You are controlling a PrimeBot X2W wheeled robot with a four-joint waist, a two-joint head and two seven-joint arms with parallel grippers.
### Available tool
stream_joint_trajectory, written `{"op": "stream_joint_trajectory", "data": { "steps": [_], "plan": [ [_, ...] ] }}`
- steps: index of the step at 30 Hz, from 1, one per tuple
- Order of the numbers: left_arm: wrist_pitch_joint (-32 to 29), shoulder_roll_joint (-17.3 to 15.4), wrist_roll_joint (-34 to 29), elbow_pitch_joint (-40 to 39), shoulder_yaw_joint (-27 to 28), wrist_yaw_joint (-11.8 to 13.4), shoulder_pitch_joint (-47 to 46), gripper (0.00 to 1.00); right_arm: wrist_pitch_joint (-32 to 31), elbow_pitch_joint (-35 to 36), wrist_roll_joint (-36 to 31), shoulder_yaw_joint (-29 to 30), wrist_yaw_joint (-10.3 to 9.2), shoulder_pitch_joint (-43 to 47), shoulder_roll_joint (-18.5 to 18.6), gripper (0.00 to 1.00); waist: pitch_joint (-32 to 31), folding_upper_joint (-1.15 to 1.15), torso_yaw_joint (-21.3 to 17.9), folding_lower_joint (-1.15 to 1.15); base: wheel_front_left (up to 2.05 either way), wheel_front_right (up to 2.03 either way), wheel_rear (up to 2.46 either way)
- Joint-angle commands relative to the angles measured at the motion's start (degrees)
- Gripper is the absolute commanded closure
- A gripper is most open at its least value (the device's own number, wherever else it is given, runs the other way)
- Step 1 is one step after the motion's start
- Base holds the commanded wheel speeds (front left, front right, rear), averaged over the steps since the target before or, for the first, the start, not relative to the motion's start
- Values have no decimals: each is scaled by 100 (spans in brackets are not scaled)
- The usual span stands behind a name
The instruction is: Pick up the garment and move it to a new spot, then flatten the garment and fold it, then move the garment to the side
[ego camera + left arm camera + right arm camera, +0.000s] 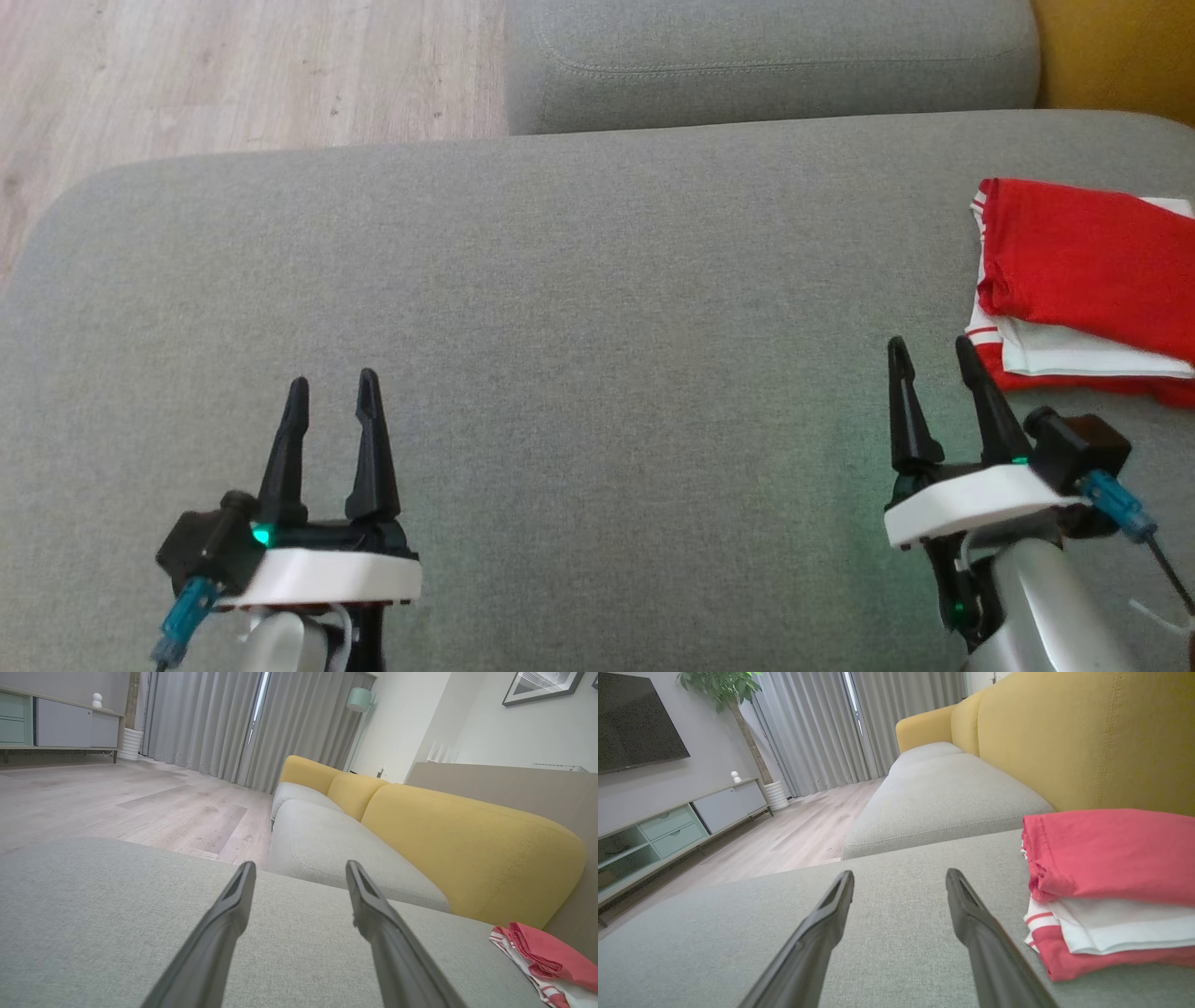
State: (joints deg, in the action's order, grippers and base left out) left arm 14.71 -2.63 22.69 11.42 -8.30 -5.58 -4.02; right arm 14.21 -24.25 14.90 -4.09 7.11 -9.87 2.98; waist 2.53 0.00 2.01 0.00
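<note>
garment (1088,271): folded, far side cut off; right end effector (929,343): parted, empty

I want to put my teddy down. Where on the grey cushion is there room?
The grey cushion is bare from its left edge, past the left gripper, across to the right gripper. It is crowded far right, where the folded red garment lies.

Grey sofa seat (597,280) — yellow backrest (467,844)

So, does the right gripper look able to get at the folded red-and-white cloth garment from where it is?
Probably yes: the open right gripper is just beside the red-and-white garment on the grey fabric sofa cushion, with nothing between them.
</note>
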Motion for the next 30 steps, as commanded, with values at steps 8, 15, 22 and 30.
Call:
{"op": "stream_joint_trajectory", "data": {
  "steps": [8, 15, 22, 30],
  "plan": [
    [29, -25, 15, -145, 244, -20, -161, 0, 78, 520, 128, -139, 37, -172, -10, 0, -2, 0, -61, 0, 0, 0, 0],
    [29, -25, 32, -188, 283, -2, -149, 0, 78, 570, 166, -156, 37, -148, -10, 0, -3, 0, -103, 0, 0, 0, 0],
    [29, -25, 66, -253, 314, -3, -147, 0, 78, 606, 186, -167, 37, -143, -10, 0, 10, 0, -149, 0, 0, 0, 0],
    [29, -25, 69, -260, 325, 9, -146, 0, 78, 614, 204, -180, 37, -141, -10, 0, 5, 0, -179, 0, 0, 0, 0]
  ]
}}
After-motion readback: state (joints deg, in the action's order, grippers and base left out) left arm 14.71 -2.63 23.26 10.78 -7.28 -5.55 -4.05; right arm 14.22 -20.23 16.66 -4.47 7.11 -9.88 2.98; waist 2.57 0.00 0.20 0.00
